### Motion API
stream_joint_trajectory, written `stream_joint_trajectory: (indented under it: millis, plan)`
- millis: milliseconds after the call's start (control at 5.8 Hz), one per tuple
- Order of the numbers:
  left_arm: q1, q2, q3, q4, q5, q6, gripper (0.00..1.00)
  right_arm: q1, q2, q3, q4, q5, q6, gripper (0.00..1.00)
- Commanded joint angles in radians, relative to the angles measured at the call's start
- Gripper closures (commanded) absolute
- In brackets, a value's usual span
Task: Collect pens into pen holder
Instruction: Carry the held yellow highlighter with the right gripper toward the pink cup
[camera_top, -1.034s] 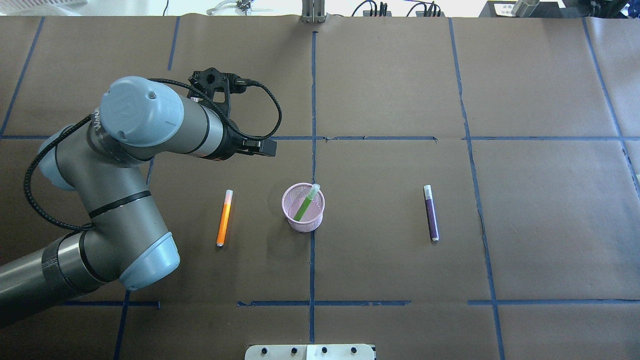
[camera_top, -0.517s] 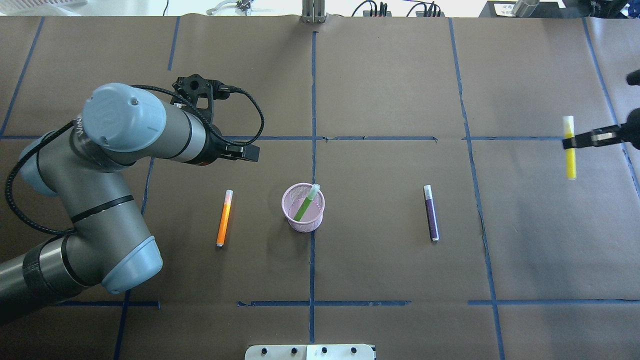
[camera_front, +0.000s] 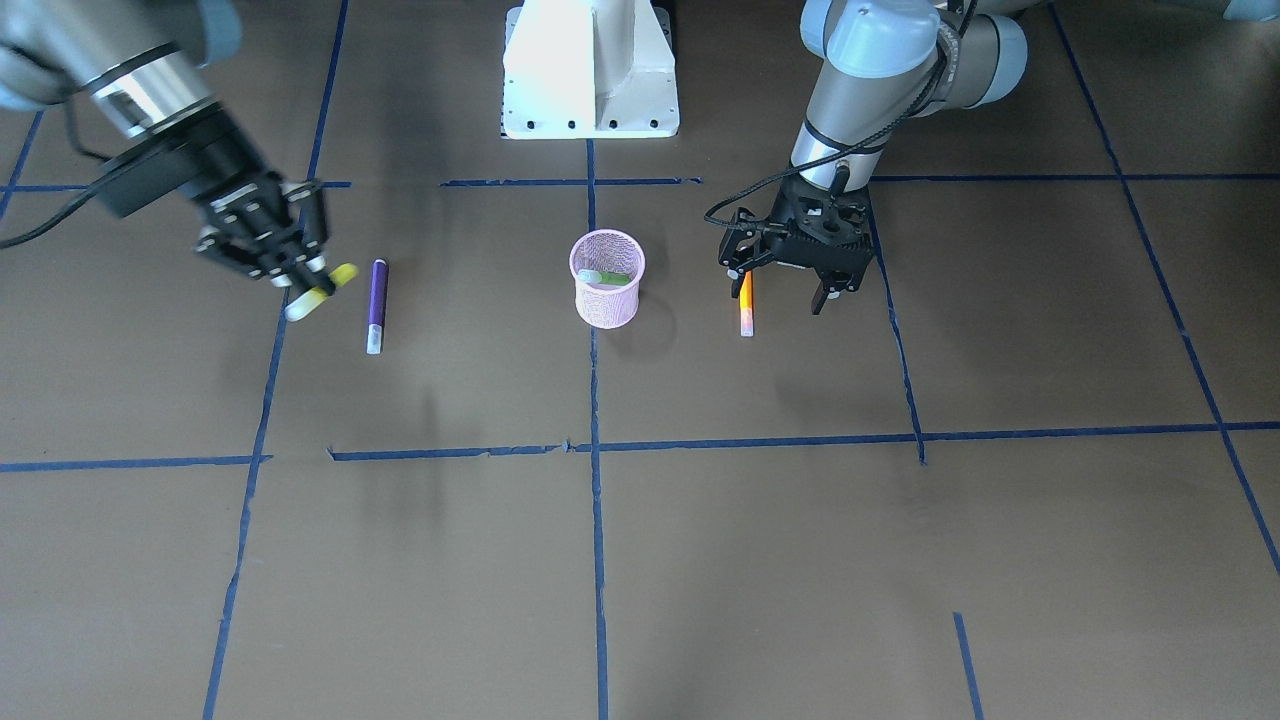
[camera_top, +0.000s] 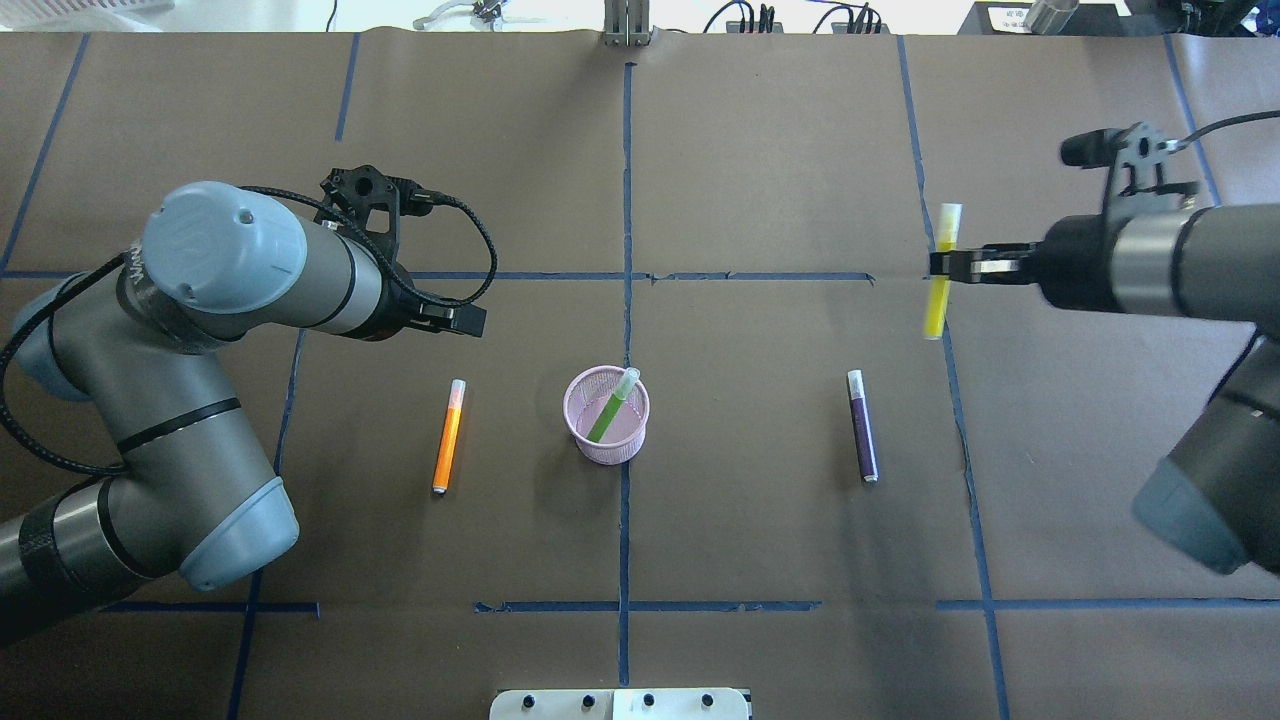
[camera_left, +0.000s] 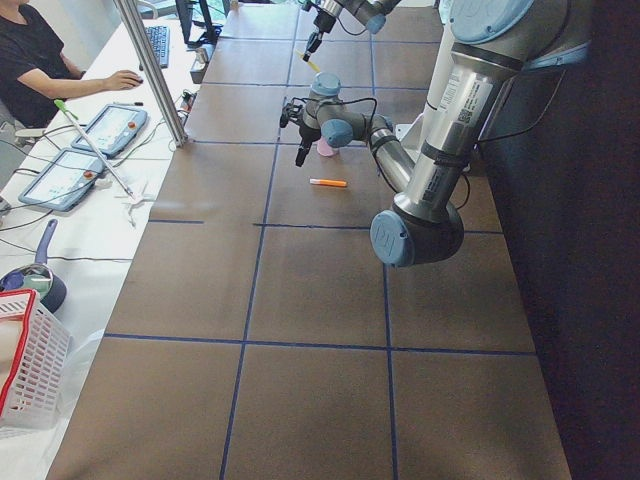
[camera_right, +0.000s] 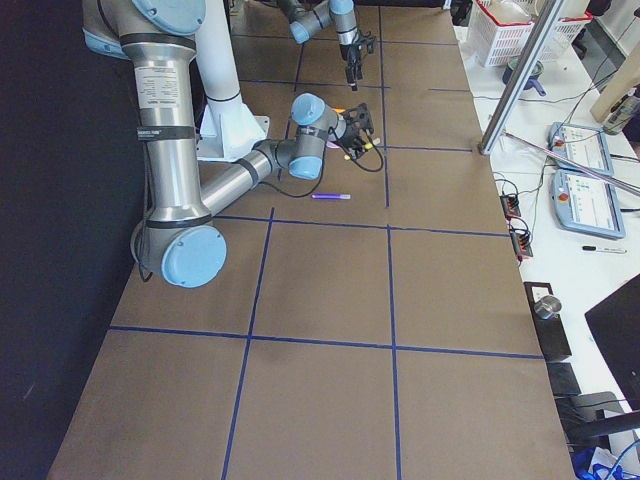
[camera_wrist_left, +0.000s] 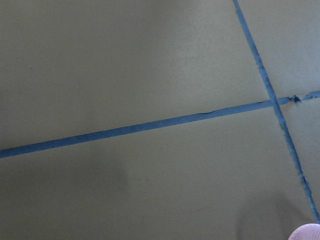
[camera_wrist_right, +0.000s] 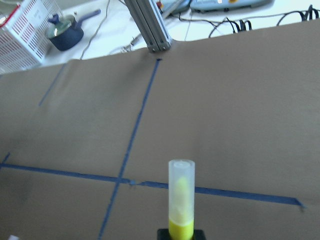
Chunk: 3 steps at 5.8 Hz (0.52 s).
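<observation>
Two claws show in the front view: the right claw (camera_front: 300, 278) pinches a yellow pen (camera_front: 325, 287), and the left claw (camera_front: 782, 288) is spread wide, empty, near the orange pen (camera_front: 746, 305). From overhead, the pink mesh cup (camera_top: 612, 452) holds the green pen (camera_top: 610, 408); the orange pen lies at its 9 o'clock, the purple pen (camera_top: 863, 430) at 3 o'clock.

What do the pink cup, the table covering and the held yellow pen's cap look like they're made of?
Pink cup: likely painted wire mesh, see-through grid wall.
Table covering: probably matte brown paper, creased, crossed by blue tape.
Yellow pen cap: clear, glossy plastic apparently; the tip shows through it.
</observation>
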Motion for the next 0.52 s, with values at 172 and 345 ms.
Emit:
stream_joint_trajectory:
  millis: [172,345]
  plan:
    - [0.007,0.004,0.016,-0.002,0.001,0.001,0.01,-0.401,0.290,0.015,-0.369,-0.672,0.085,1.00]
    - [0.007,0.004,0.013,-0.002,0.001,0.001,0.01,-0.440,0.331,-0.045,-0.375,-0.782,0.137,1.00]
